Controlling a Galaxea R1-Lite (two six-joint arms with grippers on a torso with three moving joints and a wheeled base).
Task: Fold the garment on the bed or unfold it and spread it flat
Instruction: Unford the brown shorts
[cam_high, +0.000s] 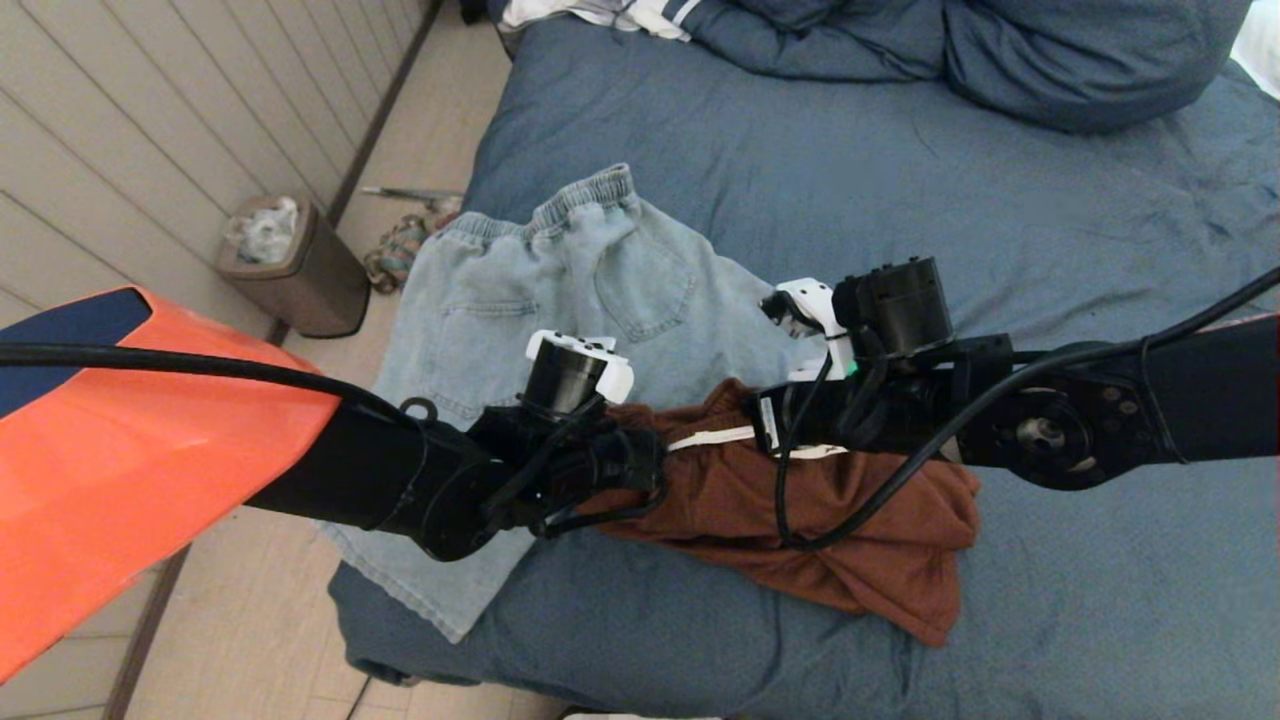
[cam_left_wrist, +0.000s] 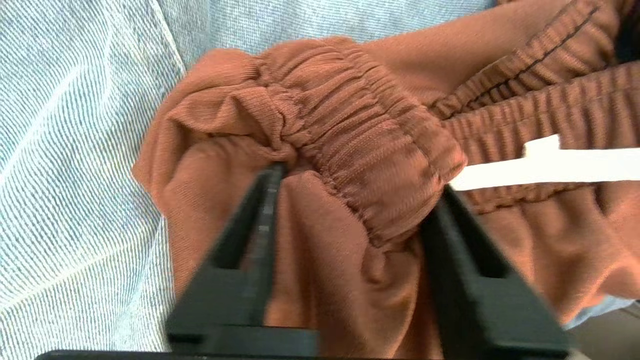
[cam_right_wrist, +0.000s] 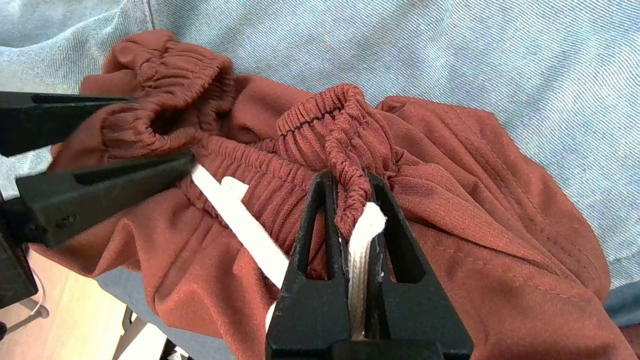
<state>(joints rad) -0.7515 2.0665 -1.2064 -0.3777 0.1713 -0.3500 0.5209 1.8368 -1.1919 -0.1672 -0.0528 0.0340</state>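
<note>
A rust-brown garment (cam_high: 870, 560), a pair of shorts with an elastic waistband and a white drawstring (cam_right_wrist: 240, 220), lies bunched near the front of the blue bed (cam_high: 1000, 200). It partly overlaps light denim trousers (cam_high: 560, 290). My left gripper (cam_left_wrist: 357, 182) straddles a gathered fold of the waistband (cam_left_wrist: 350, 115). Its jaws are half closed, still apart, with cloth filling the gap. My right gripper (cam_right_wrist: 350, 180) is shut on the waistband together with a loop of the drawstring. In the head view both grippers meet over the shorts, left gripper (cam_high: 655, 465) facing right gripper (cam_high: 760, 420).
Blue pillows (cam_high: 1080, 60) and other clothes (cam_high: 600, 15) lie at the head of the bed. A brown waste bin (cam_high: 290, 265) stands on the floor by the wall on the left. The bed's front edge (cam_high: 560, 670) is close below the shorts.
</note>
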